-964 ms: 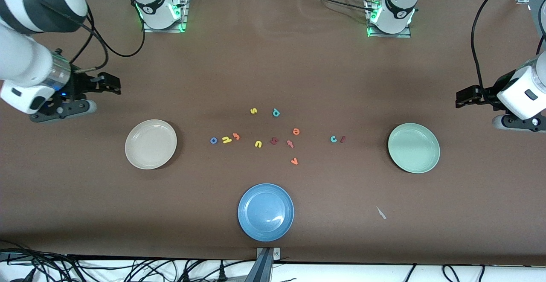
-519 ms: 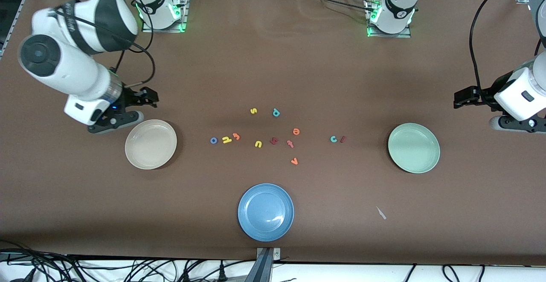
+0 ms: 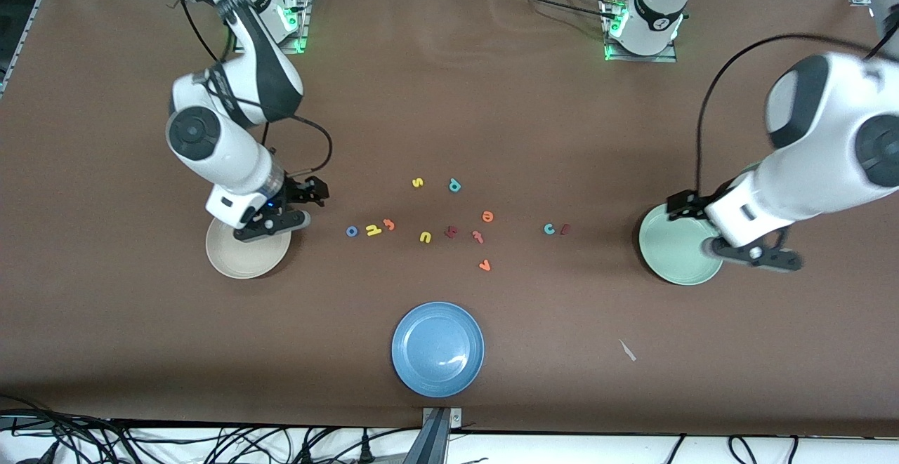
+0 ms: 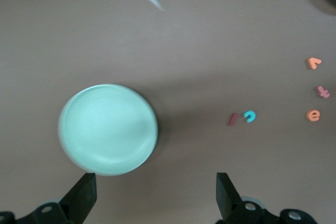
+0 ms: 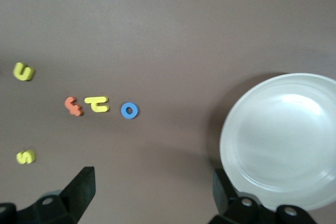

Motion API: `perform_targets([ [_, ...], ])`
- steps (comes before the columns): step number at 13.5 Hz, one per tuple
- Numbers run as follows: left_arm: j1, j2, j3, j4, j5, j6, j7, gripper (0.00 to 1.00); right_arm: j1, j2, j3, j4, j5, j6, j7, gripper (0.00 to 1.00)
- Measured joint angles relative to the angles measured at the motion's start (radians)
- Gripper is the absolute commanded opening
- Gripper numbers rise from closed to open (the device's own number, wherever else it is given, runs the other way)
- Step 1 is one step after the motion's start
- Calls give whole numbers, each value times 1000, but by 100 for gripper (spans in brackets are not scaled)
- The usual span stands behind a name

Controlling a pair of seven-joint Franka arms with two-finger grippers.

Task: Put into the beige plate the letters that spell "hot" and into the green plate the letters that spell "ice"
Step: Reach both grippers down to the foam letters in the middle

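The blue "o" [image 3: 352, 231], yellow "h" [image 3: 373, 230] and orange "t" [image 3: 388, 224] lie in a row on the table between the beige plate [image 3: 235, 262] and the other letters. My right gripper [image 3: 315, 191] hangs open and empty over the table, between that plate's rim and the row; the right wrist view shows the "o" [image 5: 129, 110] and the plate [image 5: 283, 140]. The teal "c" [image 3: 549, 228] and dark red "i" [image 3: 565, 229] lie beside the green plate [image 3: 667, 250]; the orange "e" [image 3: 487, 217] lies mid-table. My left gripper [image 3: 680, 206] is open over the green plate's edge.
A blue plate [image 3: 437, 349] sits near the front edge. Other loose letters lie mid-table: yellow "s" [image 3: 417, 182], teal "p" [image 3: 454, 184], yellow "u" [image 3: 425, 237], a dark red angular letter [image 3: 451, 232], a salmon "t" [image 3: 478, 236] and an orange "v" shape [image 3: 484, 265]. A white scrap [image 3: 627, 350] lies nearer the front.
Both arms have swung in from the table's ends. The right gripper has come past the beige plate toward the letters; the left gripper has come over the green plate. Both stay open.
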Motion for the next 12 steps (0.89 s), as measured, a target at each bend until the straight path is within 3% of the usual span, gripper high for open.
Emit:
perform_targets([
  [2, -12, 69, -2, -29, -56, 99, -3, 100, 0, 75, 0, 2, 0, 61, 10, 99],
  [5, -30, 129, -10, -152, -71, 306, -3, 98, 12, 165, 2, 21, 0, 124, 25, 99],
  [7, -56, 136, -15, -253, -71, 421, -16, 82, 30, 196, 4, 30, 0, 144, 55, 99],
  [9, -86, 136, -19, -320, -71, 480, -40, 56, 41, 211, 5, 33, 0, 170, 79, 98],
  [12, -119, 136, -21, -348, -71, 491, -61, 53, 65, 234, 5, 33, 0, 203, 134, 95],
])
